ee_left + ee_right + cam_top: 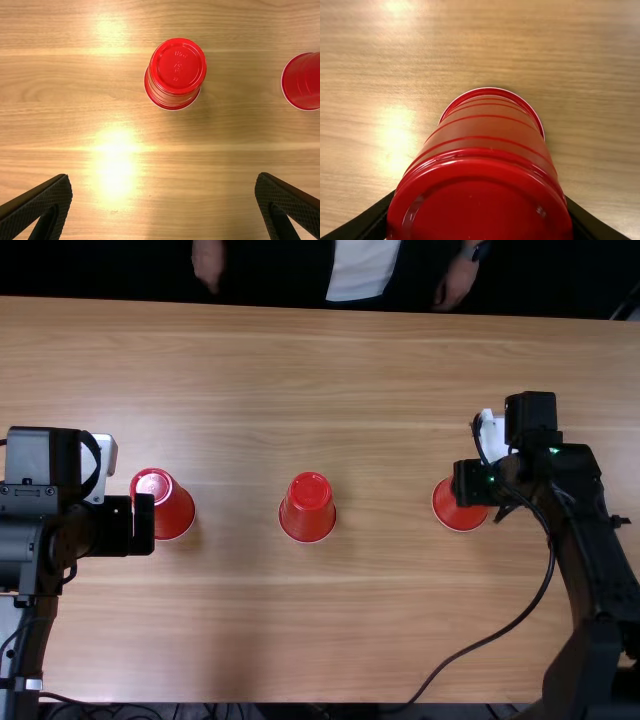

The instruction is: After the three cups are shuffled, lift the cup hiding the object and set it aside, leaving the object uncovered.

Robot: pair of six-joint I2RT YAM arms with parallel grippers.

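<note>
Table (320, 370) pale wood, dark beyond far edge | left gripper (161, 177) spread | right gripper (480, 210) grasping right cup (452, 512)

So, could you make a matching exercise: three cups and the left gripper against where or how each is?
1 left cup
2 middle cup
3 right cup
4 left gripper

a open, holding nothing
b between the right gripper's fingers
c alone, no gripper near
d beside the left gripper

Pairs: 1-d, 2-c, 3-b, 4-a
</note>
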